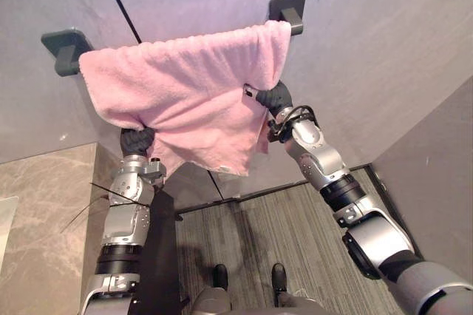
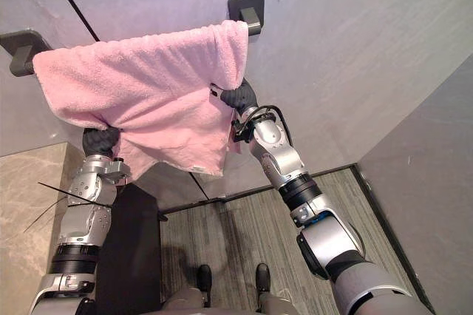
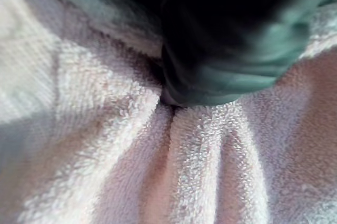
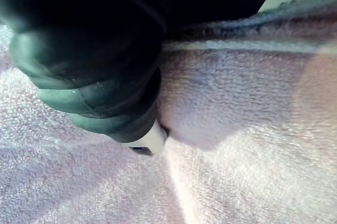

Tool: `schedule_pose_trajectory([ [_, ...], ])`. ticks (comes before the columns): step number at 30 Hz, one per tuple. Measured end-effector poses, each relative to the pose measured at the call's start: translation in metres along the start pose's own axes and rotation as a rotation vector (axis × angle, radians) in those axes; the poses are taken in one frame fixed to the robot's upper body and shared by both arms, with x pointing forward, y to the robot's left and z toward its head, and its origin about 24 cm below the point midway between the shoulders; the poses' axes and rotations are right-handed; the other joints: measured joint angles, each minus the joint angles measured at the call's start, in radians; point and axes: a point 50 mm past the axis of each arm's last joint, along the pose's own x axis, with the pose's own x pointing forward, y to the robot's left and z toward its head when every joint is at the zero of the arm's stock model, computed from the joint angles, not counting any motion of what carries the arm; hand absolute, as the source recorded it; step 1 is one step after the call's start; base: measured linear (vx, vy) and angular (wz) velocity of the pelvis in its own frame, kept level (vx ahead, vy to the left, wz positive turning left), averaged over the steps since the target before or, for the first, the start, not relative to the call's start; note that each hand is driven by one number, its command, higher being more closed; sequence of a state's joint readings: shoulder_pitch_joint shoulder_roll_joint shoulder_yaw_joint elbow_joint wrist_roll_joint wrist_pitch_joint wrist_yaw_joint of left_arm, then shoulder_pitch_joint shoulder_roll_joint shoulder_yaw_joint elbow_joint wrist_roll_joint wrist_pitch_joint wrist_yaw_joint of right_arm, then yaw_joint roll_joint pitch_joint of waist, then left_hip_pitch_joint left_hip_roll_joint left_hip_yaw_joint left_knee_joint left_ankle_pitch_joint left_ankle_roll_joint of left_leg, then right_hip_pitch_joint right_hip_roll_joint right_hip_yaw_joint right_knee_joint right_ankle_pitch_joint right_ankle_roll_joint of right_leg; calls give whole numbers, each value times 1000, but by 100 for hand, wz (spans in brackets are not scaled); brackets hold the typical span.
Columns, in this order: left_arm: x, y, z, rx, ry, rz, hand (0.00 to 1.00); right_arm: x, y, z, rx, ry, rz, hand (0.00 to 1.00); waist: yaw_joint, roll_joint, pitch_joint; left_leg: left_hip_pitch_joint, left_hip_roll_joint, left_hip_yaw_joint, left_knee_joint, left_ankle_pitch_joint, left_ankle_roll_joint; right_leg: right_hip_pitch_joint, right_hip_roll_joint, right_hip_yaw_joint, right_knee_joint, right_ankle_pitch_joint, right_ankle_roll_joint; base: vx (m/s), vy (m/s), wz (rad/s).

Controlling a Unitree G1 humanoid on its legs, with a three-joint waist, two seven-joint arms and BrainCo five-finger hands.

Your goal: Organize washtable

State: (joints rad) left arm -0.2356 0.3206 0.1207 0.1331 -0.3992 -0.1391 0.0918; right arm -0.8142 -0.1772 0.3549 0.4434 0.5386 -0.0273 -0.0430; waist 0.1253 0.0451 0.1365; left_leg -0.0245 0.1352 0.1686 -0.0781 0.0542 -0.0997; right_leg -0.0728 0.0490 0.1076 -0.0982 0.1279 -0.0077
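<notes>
A pink towel (image 1: 185,93) hangs over a rail between two dark wall brackets, one on the left (image 1: 65,49) and one on the right (image 1: 290,8). It lies bunched and uneven, with a corner drooping low in the middle (image 1: 230,161). My left hand (image 1: 137,140) reaches up under the towel's lower left edge, its dark cover (image 3: 221,50) pressed into the cloth. At the towel's right edge my right hand (image 1: 274,97) pinches the front of the cloth, and its dark cover (image 4: 89,50) lies against the terry (image 4: 247,145).
The rail is fixed to a grey wall (image 1: 369,56). A marble counter (image 1: 44,204) is at the lower left, with a dark cabinet side (image 1: 161,256) beside it. Striped carpet (image 1: 288,226) lies below, and a grey panel (image 1: 436,174) stands at the right.
</notes>
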Motion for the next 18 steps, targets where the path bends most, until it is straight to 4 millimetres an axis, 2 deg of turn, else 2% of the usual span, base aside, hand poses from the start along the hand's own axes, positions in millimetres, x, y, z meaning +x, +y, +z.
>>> schedule_pose_trajectory([
  [9, -8, 0, -15, -32, 53, 31, 100, -6, 1, -4, 12, 0, 5, 100, 1, 0, 0, 0, -1, -20, 0, 0, 0, 9, -1, -19, 0, 0, 0, -3, 18, 5],
  [16, -9, 5, -15, -33, 52, 49, 100, -7, 2, -7, 11, 8, 8, 100, 1, 0, 0, 4, -1, -27, 1, 2, 2, 16, -2, -25, 0, 0, 0, -9, 15, 3],
  [17, -9, 5, -15, -33, 52, 51, 0, -8, 2, -7, 12, 9, 7, 100, 1, 0, -1, 5, -1, -27, 1, 2, 3, 17, -2, -26, 0, 0, 0, 0, 0, 0],
  [18, -9, 6, -15, -33, 52, 53, 0, -8, 1, -8, 12, 10, 6, 0, 0, 1, -1, 5, -1, -27, 1, 2, 3, 17, -2, -26, 0, 0, 0, -3, 31, 0],
])
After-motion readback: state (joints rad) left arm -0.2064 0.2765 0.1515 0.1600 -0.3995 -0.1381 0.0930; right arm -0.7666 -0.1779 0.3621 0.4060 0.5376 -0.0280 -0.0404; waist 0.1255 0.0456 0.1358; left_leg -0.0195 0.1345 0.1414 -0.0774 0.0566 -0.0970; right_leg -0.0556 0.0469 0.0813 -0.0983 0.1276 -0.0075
